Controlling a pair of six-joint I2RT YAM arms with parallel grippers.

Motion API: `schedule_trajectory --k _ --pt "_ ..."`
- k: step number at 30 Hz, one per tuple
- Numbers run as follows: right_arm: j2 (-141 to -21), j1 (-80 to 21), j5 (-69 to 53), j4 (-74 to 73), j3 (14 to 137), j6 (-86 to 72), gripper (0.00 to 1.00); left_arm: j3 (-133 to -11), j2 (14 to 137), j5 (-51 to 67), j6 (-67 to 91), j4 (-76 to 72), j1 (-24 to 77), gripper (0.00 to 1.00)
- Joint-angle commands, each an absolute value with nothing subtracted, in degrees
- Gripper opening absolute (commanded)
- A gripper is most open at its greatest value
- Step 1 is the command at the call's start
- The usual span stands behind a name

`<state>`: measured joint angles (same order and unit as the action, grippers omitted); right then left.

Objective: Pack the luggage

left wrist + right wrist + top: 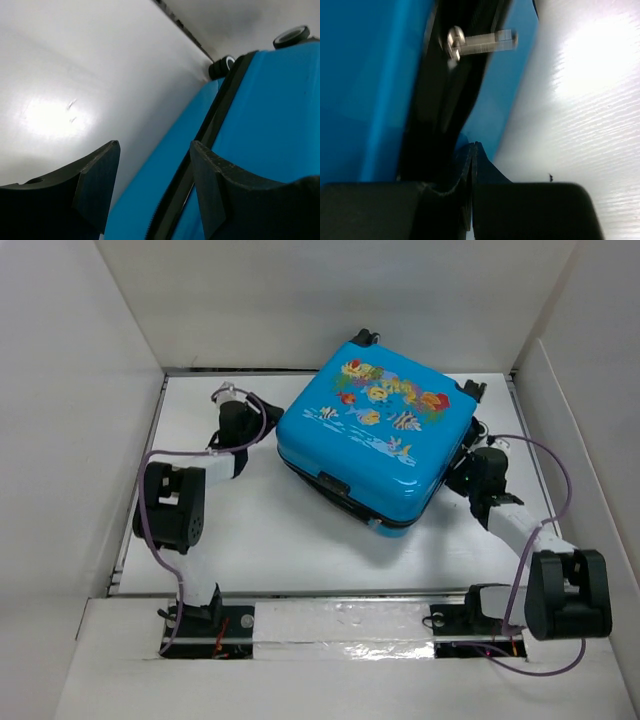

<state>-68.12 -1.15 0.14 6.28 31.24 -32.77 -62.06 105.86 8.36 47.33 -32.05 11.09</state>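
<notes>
The luggage point(375, 435), a bright-blue hard-shell suitcase with a fish print, lies closed and flat on the white table, wheels toward the back. My left gripper point(258, 412) is open at its left side. In the left wrist view the gripper point(155, 145) is empty, and the black zip seam of the luggage point(280, 110) runs between the fingers. My right gripper point(468, 468) is at the suitcase's right side. In the right wrist view it point(472, 145) is shut and empty against the dark seam of the luggage point(365, 75). A silver zip pull point(482, 41) lies ahead of it, apart.
White walls enclose the table point(270, 530) on the left, back and right. Black wheels point(222, 66) stick out at the suitcase's far corners. A taped white ledge point(340, 620) runs along the near edge between the arm bases.
</notes>
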Motion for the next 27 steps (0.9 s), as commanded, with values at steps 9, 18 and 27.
schedule_trajectory --k 9,18,27 --pt "-83.75 -11.51 -20.11 16.09 47.80 -25.05 0.00 -35.78 85.62 5.82 46.67 -45.79 25.38 0.55" --pt "-92.71 -8.19 -27.40 10.99 60.37 -21.62 0.00 -23.56 69.80 -0.60 48.60 -45.62 32.60 0.55" --pt "-99.84 -4.75 -31.46 7.12 68.90 -20.48 0.05 -19.77 60.56 -2.72 50.19 -42.98 35.33 0.56"
